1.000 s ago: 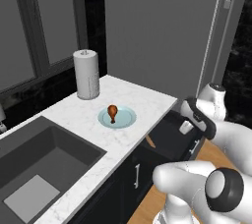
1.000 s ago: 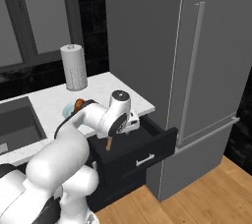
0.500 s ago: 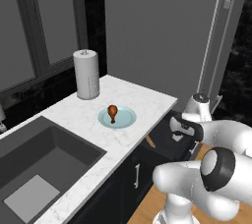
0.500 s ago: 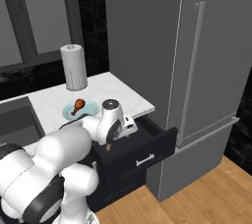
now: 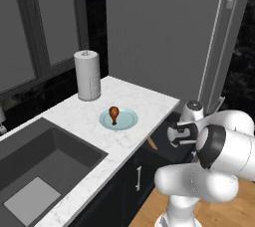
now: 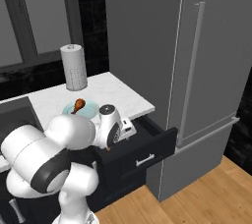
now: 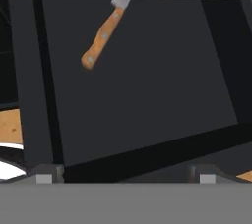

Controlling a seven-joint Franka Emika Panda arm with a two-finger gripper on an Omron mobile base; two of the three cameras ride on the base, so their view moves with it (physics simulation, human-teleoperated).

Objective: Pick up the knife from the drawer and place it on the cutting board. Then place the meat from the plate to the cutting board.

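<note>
The knife lies in the open black drawer. Its tan wooden handle shows in full, while only the start of the silver blade peeks out under the counter edge. My gripper hangs open above the drawer floor, apart from the handle, with nothing between its fingertips. From the left base view the handle pokes out beside the counter. The drumstick rests on the pale teal plate, and both meat and plate appear behind my arm. The cutting board lies in the sink.
A white paper towel roll stands at the back of the marble counter. A sink lies to the left. The pulled-out drawer front juts toward the tall grey fridge.
My hand has swung left and down toward the open drawer. The plate, the meat and the knife have stayed put.
</note>
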